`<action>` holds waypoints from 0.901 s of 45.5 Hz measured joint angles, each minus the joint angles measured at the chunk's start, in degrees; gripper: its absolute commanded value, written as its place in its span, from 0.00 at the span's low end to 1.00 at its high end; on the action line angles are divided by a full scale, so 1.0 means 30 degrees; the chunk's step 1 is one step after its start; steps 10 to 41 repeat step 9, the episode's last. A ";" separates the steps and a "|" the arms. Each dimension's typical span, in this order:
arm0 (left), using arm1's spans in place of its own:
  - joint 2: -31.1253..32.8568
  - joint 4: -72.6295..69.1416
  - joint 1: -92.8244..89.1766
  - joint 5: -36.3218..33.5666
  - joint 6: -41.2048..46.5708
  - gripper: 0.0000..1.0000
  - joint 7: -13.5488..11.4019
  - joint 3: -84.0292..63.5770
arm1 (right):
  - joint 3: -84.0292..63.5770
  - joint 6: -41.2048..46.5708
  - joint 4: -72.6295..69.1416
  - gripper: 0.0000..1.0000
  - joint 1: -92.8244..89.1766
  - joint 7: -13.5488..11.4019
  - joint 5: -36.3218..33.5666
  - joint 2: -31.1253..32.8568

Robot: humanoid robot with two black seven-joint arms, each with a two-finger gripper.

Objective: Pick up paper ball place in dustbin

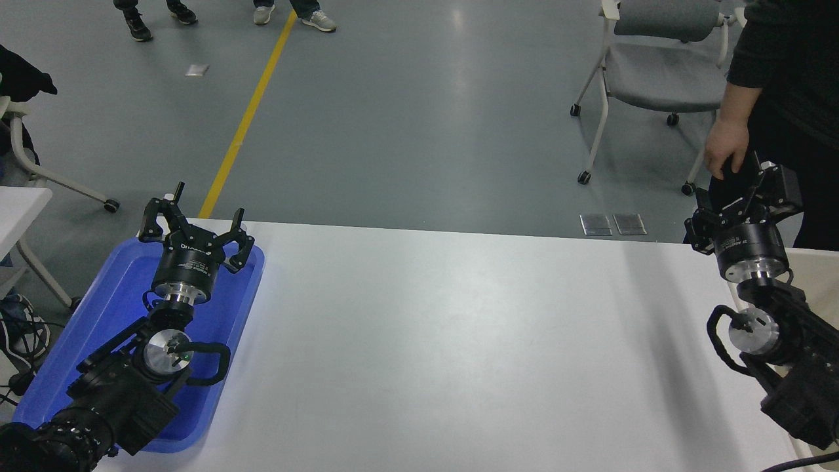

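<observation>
A: We see no paper ball near either gripper; the right gripper hangs over the tabletop corner, whether spread or closed unclear.

B: The left gripper rests spread, empty. We judge crumpled paper light and soft: grasp across its middle.

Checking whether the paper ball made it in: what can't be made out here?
- Paper ball: nowhere visible in the head view.
- Dustbin: mostly hidden by the right arm and cut by the right edge; inside unseen.
- Right gripper: dark against a person's dark clothing; finger state unclear.
</observation>
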State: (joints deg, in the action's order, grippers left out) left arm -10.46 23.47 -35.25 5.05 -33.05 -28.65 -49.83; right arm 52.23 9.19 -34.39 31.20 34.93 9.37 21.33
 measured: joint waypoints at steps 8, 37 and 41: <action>0.0000 0.0000 0.0000 0.0000 0.0000 1.00 0.0000 0.0000 | -0.0004 0.0006 0.0005 1.00 -0.0177 0.0093 0.0037 -0.0227; 0.0000 0.0000 0.0000 -0.0002 0.0000 1.00 0.0000 0.0000 | -0.0004 0.0006 0.0006 1.00 -0.0188 0.0104 0.0042 -0.0246; 0.0000 0.0000 0.0000 -0.0002 0.0000 1.00 0.0000 0.0000 | -0.0004 0.0006 0.0006 1.00 -0.0188 0.0104 0.0042 -0.0246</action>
